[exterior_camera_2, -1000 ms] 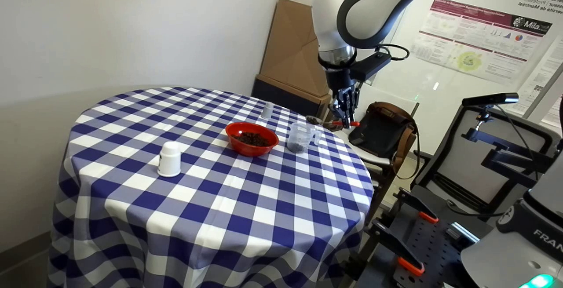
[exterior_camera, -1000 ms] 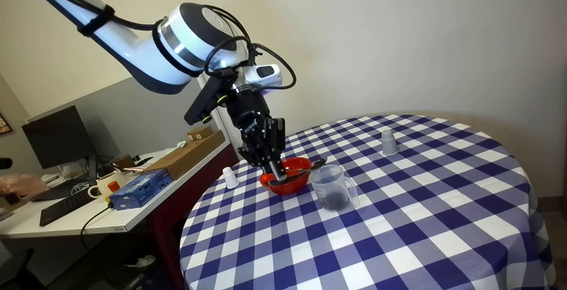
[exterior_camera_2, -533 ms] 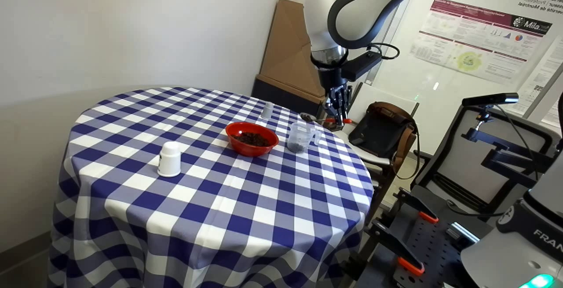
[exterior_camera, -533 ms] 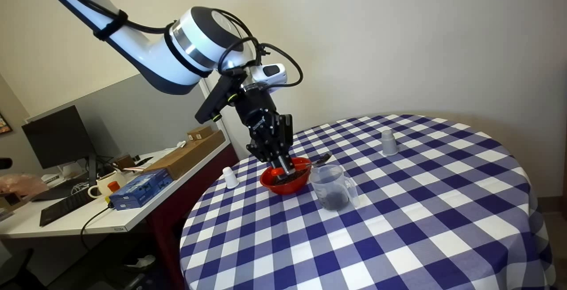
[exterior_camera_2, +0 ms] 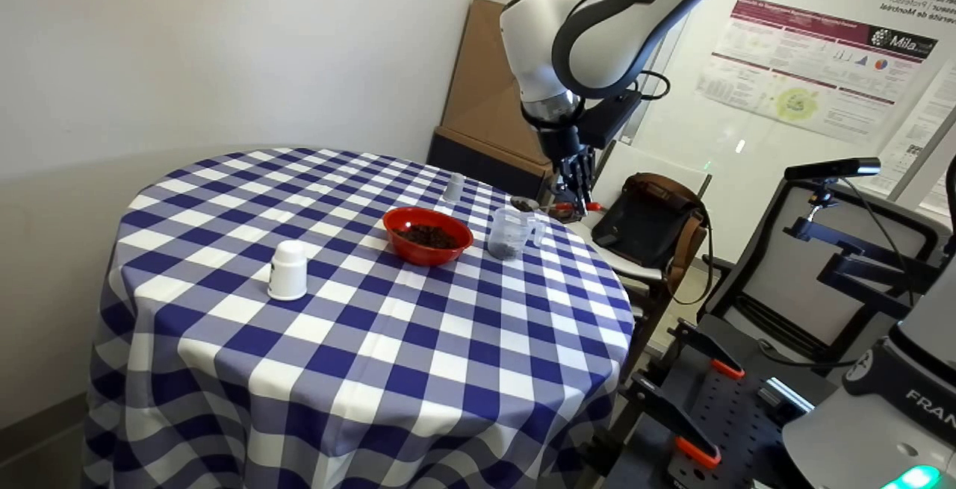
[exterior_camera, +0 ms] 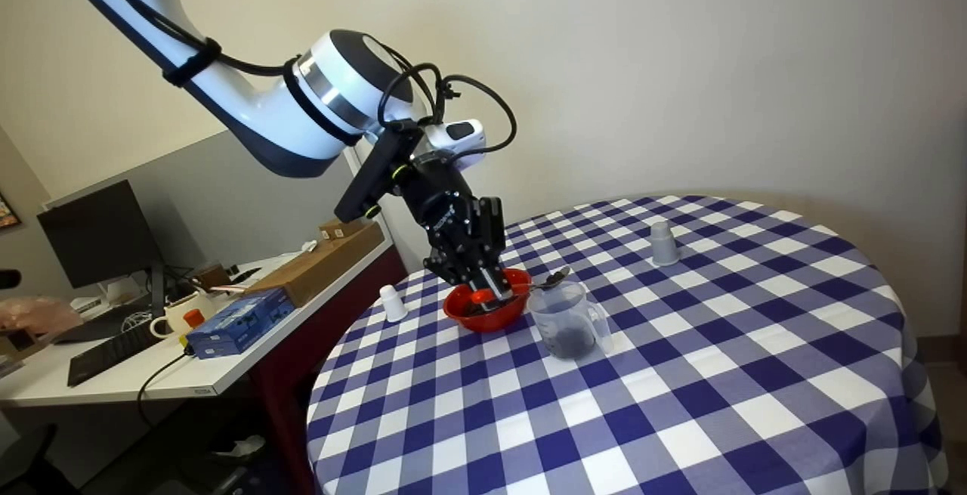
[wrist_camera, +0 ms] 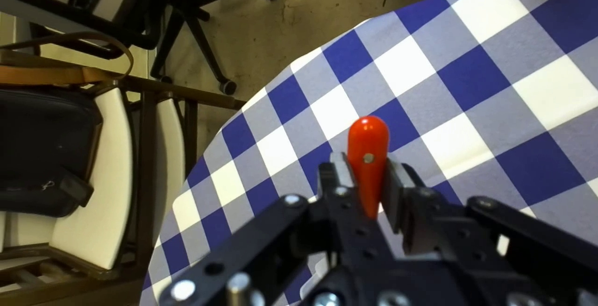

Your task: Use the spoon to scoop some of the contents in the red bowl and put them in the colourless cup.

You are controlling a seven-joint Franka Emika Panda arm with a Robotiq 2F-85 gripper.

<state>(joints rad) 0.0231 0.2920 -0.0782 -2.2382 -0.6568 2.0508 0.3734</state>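
Observation:
My gripper [exterior_camera: 487, 289] is shut on the red handle of the spoon [exterior_camera: 555, 277], seen also in an exterior view [exterior_camera_2: 579, 205]. In the wrist view the gripper [wrist_camera: 366, 170] has the red spoon handle [wrist_camera: 369, 140] between its pads. The spoon lies nearly level and its head, with dark contents, is just above the rim of the colourless cup [exterior_camera_2: 508, 234]. The cup [exterior_camera: 566, 329] has a handle and dark contents low inside. The red bowl [exterior_camera_2: 426, 254] holds dark pieces. In an exterior view the gripper partly covers the bowl [exterior_camera: 487, 321].
A small white cup [exterior_camera_2: 288, 272] stands upside down near the red bowl. A greyish cup [exterior_camera: 663, 244] stands farther along the checked tablecloth [exterior_camera: 680, 404]. A chair with a dark bag [exterior_camera_2: 646, 224] stands beyond the table edge. A desk with a blue box [exterior_camera: 242, 321] is beside the table.
My gripper, with the spoon, has moved toward the colourless cup, and the wrist has tilted and come down slightly in the last half second. The spoon head is now closer to the cup's rim.

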